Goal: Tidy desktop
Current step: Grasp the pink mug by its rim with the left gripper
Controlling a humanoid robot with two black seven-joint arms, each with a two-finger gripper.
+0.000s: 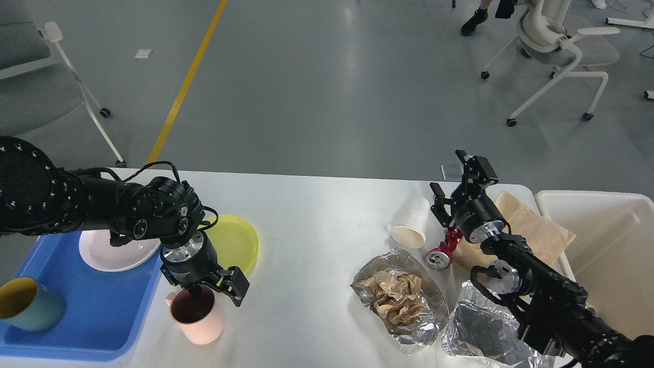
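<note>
The white desktop (317, 220) holds dishes on the left and rubbish on the right. My left gripper (215, 290) is open and points down over a pink mug (198, 319). One finger is inside the mug and the other hangs outside its right rim. My right gripper (449, 173) is open and empty. It is raised above a white paper cup (411, 225) lying on its side and a crushed red can (442, 254).
A blue tray (97, 306) at the left holds a pale plate (110, 255) and a teal mug (28, 305). A yellow plate (235, 243) lies beside it. A foil tray (426, 319) holds crumpled brown paper; more foil (477, 329), a brown paper bag (534, 230) and a cream bin (605, 240) are on the right.
</note>
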